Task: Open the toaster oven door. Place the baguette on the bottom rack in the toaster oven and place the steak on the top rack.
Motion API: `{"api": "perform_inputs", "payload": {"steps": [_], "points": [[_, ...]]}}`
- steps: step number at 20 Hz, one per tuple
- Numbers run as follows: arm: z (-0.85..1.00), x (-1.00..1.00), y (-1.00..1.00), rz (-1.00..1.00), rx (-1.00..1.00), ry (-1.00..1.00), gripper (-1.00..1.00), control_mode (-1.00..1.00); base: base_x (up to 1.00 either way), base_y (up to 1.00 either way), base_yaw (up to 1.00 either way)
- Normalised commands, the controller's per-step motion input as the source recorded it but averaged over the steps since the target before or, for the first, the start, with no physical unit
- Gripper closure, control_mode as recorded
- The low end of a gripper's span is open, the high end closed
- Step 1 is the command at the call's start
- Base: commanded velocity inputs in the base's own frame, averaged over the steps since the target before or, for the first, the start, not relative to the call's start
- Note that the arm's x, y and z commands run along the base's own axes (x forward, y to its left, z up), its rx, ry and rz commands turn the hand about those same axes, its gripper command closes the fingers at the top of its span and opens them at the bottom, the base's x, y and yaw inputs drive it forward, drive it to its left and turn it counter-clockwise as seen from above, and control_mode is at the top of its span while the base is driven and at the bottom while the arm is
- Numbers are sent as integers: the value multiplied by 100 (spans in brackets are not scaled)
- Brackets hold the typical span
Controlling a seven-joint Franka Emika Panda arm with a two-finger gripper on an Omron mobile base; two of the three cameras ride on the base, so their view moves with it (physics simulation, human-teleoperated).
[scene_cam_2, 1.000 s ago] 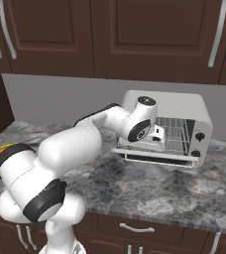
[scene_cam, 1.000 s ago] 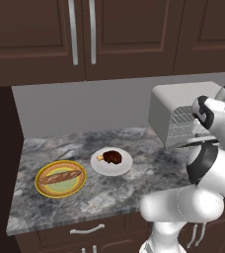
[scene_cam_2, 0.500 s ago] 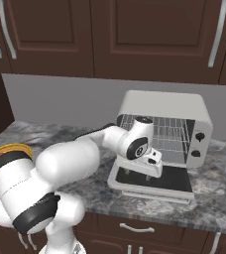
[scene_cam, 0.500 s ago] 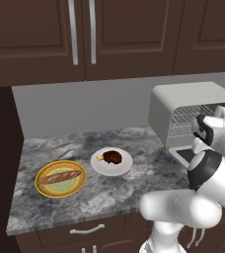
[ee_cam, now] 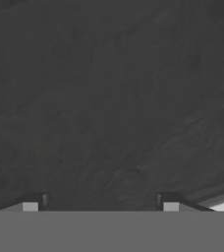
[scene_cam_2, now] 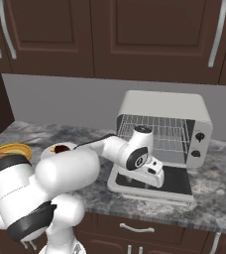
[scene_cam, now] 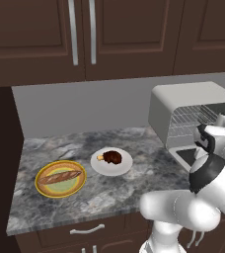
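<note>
Fingers (ee_cam: 30,203): 2 dark tips at the bottom of the hand view, standing apart with only dark glass behind them and nothing between; whether they are mid-closing cannot be told.

Items, left to right across the counter:

1. Baguette (scene_cam: 60,177): slim tan loaf, lying on a yellow plate (scene_cam: 44,188) near the counter's left end.
2. Steak (scene_cam: 113,157): small dark chunk with a pale end, on a white plate (scene_cam: 123,167), just right of the yellow plate and apart from it.
3. Toaster oven (scene_cam_2: 164,104): light grey box at the counter's right, interior exposed, top rack (scene_cam_2: 159,122) and bottom rack (scene_cam_2: 174,144) both bare.
4. Toaster oven door (scene_cam_2: 179,181): dropped flat onto the counter in front of the oven, glass face up.
5. Gripper (scene_cam_2: 157,171): low over the lowered door, close above the glass.

Step in hand: door opening looks complete; both foods remain unplaced.

Next move calls for: lifting the hand clear of the door, swinging left to the yellow plate, and closing across the loaf's narrow width.

Surroundings: grey speckled counter (scene_cam: 104,190), dark wood cabinets (scene_cam: 85,34) above, 2 knobs (scene_cam_2: 198,145) on the oven's right front.

Obstructions: the lowered door juts forward under the rack openings, so any approach must come in over it; the steak's plate lies between oven and loaf.
</note>
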Motion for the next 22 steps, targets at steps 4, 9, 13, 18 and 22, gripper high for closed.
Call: {"api": "perform_inputs", "payload": {"steps": [4, 9, 13, 18, 22], "points": [[25, -7, -6, -1, 14, -1, -100, -100, 0, 0, 0], [46, 3, -9, -2, 17, -7, -100, -100, 0, 0, 0], [35, 12, -10, 6, 6, -32, -100, -100, 0, 0, 0], [14, 4, -19, 31, 2, -47, -100, -100, 0, 0, 0], [0, 9, -7, 37, 0, -54, -100, -100, 0, 0, 0]]}}
